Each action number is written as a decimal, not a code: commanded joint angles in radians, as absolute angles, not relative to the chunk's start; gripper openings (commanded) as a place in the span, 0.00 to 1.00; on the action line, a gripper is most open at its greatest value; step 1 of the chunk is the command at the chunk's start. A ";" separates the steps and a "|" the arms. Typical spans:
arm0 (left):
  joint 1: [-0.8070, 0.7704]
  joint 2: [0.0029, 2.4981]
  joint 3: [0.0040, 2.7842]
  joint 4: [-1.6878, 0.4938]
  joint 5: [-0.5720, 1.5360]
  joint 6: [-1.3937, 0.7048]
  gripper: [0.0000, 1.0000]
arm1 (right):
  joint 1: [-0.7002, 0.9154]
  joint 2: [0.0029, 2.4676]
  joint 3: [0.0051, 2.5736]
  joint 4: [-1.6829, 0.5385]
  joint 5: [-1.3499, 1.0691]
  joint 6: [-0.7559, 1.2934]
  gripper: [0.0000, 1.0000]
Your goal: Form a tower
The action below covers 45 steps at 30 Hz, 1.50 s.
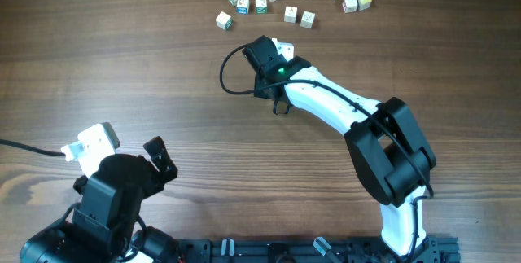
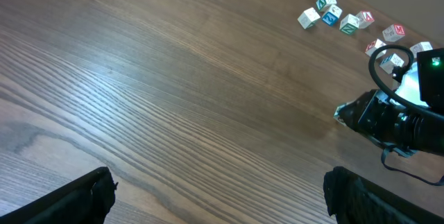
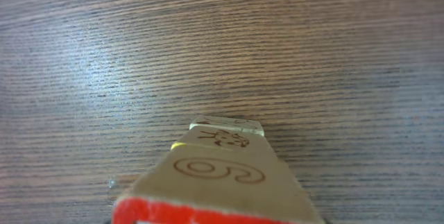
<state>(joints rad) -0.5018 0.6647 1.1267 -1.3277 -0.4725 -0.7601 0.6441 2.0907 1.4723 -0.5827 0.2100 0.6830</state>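
Observation:
The tower (image 3: pixel 220 172) is a short stack of pale wooden cubes. It fills the bottom middle of the right wrist view. Its top cube has a red-framed face and a burnt "6" on the side, and a picture cube with a yellow edge sits below it. My right gripper (image 3: pixel 218 217) is down over the stack, and its fingers are part open. In the overhead view the right gripper (image 1: pixel 275 84) hides the tower. My left gripper (image 2: pixel 218 196) (image 1: pixel 159 157) stands wide open over bare wood at the near left.
Several loose letter cubes (image 1: pixel 293 2) (image 2: pixel 347 21) lie scattered at the far edge of the wooden table (image 1: pixel 163 67), just beyond the right gripper. A black cable (image 1: pixel 228 76) loops left of the right wrist. The right arm's base (image 1: pixel 361 249) stands at the near right.

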 commanded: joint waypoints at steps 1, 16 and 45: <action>-0.500 0.664 1.124 -1.325 -0.468 -0.740 1.00 | 0.650 2.113 1.480 -0.582 0.208 0.692 0.50; -0.500 0.664 1.124 -1.325 -0.468 -0.740 1.00 | 0.650 2.128 1.480 -0.583 0.208 0.714 0.35; -0.500 0.664 1.124 -1.325 -0.468 -0.740 1.00 | 0.649 2.128 1.486 -0.586 0.201 0.579 0.73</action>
